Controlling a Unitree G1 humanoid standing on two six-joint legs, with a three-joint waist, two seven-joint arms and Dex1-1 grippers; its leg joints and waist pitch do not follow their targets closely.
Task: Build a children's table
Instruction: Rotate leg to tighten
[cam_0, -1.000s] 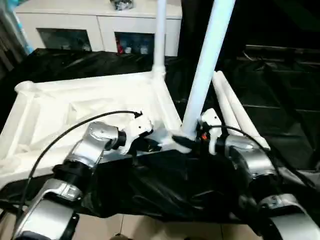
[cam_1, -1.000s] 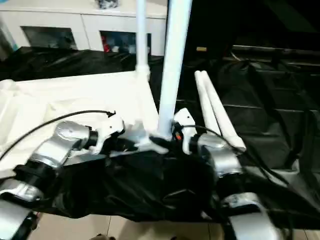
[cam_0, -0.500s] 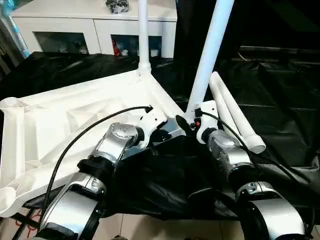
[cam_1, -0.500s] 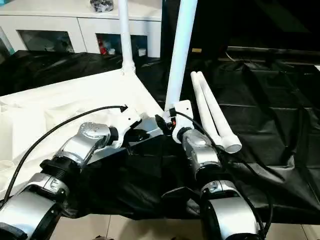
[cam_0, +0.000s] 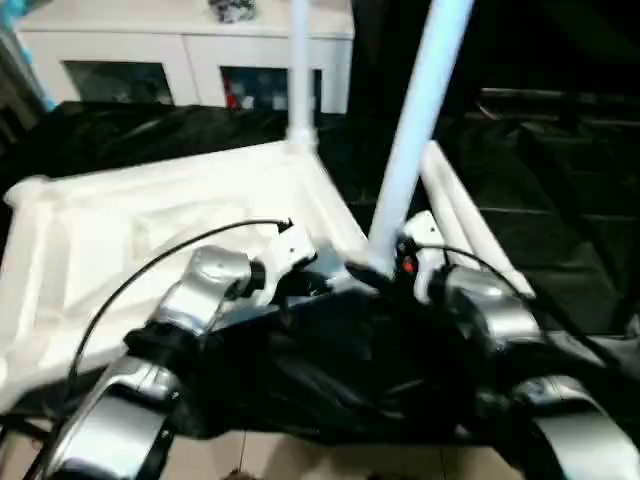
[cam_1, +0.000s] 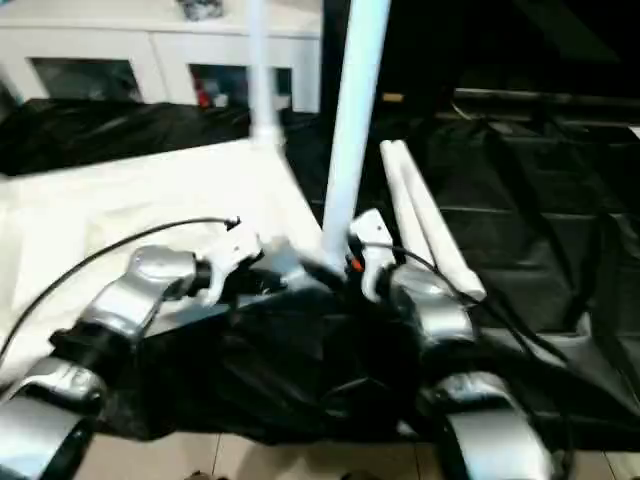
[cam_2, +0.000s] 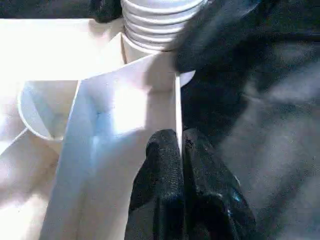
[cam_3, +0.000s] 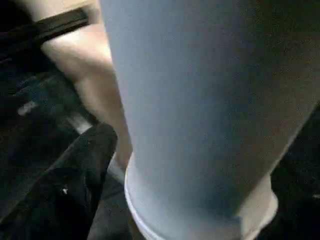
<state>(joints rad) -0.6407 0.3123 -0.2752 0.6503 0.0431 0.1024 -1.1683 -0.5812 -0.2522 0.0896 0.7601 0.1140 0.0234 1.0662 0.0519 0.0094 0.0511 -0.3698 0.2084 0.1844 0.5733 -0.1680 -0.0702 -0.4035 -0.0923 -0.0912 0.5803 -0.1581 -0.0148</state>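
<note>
While the left end effector (cam_2: 179, 150) pinched the tabletop (cam_0: 150, 215) rim, the right end effector (cam_3: 165, 165) straddled the upright leg (cam_0: 412, 130), fingers spread.

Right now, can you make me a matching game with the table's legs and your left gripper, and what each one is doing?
Things:
1. nearest upright leg
2. two loose legs
3. left gripper

States:
A. lying side by side on the black cloth
B. jaws shut on the tabletop edge
C. standing at a tabletop corner

Pairs: 1-C, 2-A, 3-B
</note>
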